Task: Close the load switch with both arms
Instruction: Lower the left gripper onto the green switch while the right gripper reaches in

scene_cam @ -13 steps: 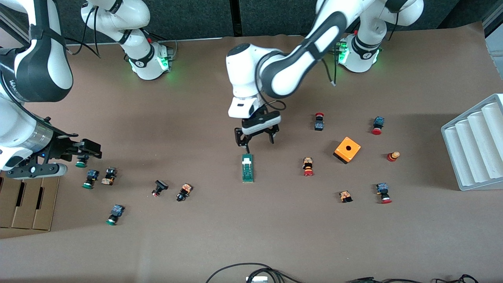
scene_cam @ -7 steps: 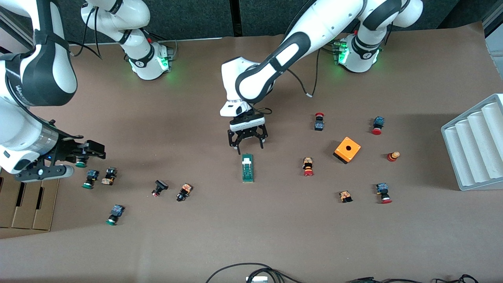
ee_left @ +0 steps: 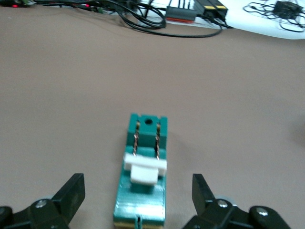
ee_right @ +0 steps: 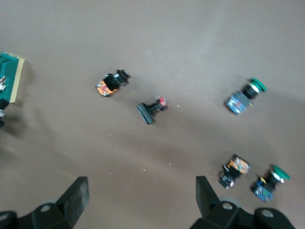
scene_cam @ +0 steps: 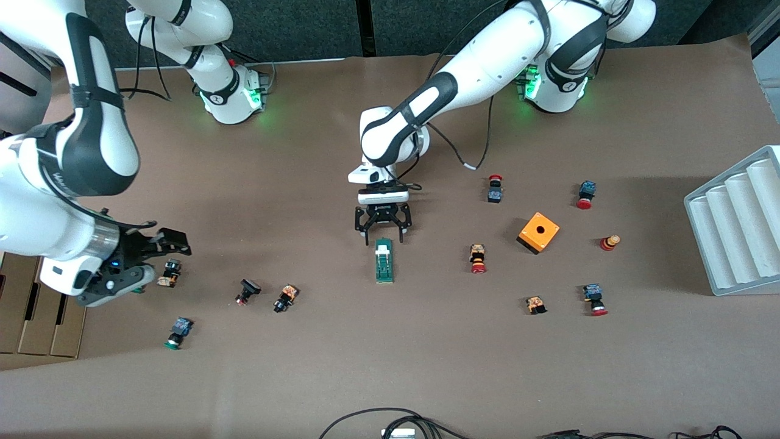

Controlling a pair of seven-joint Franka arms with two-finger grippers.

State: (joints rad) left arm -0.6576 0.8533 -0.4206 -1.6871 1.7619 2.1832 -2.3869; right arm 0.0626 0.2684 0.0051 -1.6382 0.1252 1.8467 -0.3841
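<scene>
- nearest the front camera lay a green-capped push-button point(scene_cam: 177, 332) toward the right arm's end of the table, with a small orange-backed button point(scene_cam: 535, 304) and a red-capped one point(scene_cam: 593, 300) toward the left arm's end.
- a little farther from the camera, a black button point(scene_cam: 246, 290) and an orange-and-black one point(scene_cam: 285, 297) sat side by side on the brown table point(scene_cam: 390, 366); the right wrist view showed the same pair point(ee_right: 151, 109) point(ee_right: 110, 83) well apart from the claw.
- the right gripper point(scene_cam: 159, 251) hung over the buttons at its own end of the table, fingers spread wide with nothing between them.
- the load switch point(scene_cam: 384, 260) lay flat mid-table, its long side running toward the camera, the white sliding piece point(ee_left: 144, 169) at the end farther from the camera.
- the left gripper point(scene_cam: 383, 234) sat low over that white end, jaws wide open, one finger point(ee_left: 70, 194) on each side of the switch and not touching it.
- toward the left arm's end stood the orange cube point(scene_cam: 538, 232) with a hole on top, beside a red-capped button point(scene_cam: 478, 258).
- farther still were two more red-capped buttons point(scene_cam: 495, 188) point(scene_cam: 585, 194), and a white ribbed tray point(scene_cam: 737, 222) at the table's edge.
</scene>
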